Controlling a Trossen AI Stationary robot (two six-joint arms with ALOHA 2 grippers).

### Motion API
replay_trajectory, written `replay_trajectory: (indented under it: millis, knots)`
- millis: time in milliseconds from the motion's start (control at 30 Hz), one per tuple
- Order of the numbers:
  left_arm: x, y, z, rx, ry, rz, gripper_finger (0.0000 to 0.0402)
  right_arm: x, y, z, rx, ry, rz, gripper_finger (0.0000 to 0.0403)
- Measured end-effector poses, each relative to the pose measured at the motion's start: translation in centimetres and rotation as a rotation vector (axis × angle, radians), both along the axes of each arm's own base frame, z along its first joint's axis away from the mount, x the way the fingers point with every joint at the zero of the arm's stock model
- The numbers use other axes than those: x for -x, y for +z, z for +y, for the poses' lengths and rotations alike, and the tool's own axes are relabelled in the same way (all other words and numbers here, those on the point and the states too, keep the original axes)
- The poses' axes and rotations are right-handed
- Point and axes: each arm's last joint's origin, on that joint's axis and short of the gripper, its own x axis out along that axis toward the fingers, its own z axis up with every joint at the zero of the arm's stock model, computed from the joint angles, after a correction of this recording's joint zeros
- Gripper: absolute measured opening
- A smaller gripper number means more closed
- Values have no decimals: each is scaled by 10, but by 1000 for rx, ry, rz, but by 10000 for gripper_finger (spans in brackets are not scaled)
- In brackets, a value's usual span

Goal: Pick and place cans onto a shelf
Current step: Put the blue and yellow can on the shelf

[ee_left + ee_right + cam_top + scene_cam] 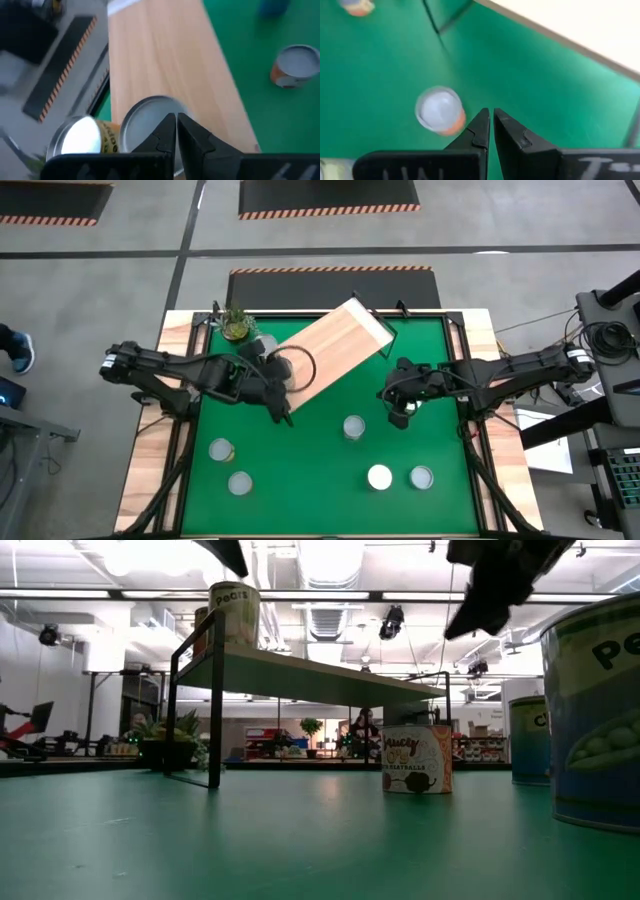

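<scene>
1. Hovering above the shelf (325, 352), left end effector (286, 416) pinched together, empty.
2. Right end effector (399, 420) together too, above green worktop (310, 480).
3. Cans (352, 427) dot the near mat; two sit on the shelf's left end; bright ceiling lights behind.

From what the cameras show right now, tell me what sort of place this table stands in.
Probably a large indoor lab or workshop hall: the low view shows a high ceiling with exposed ducts and lights, the high view a grey floor with hazard-striped mats, and an equipment stand beside the table.
</scene>
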Motion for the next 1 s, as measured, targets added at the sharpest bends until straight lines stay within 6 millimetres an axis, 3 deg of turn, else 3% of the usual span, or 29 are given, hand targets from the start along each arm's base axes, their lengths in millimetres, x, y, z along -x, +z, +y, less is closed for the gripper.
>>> replay_trajectory:
  millis: [467, 633, 800, 1000]
  knots:
    - [18, 2, -91, -89, -473, -46, 0, 36, -12, 27, 64, -114, 228, 13]
    - [25, 5, -111, -77, -539, -98, 0, 46, -12, 28, 45, -143, 267, 18]
    - [27, 6, -114, -76, -549, -105, 0, 49, -14, 27, 45, -163, 298, 76]
    - [26, 7, -112, -127, -518, -115, 0, 54, -16, 25, 25, -222, 335, 198]
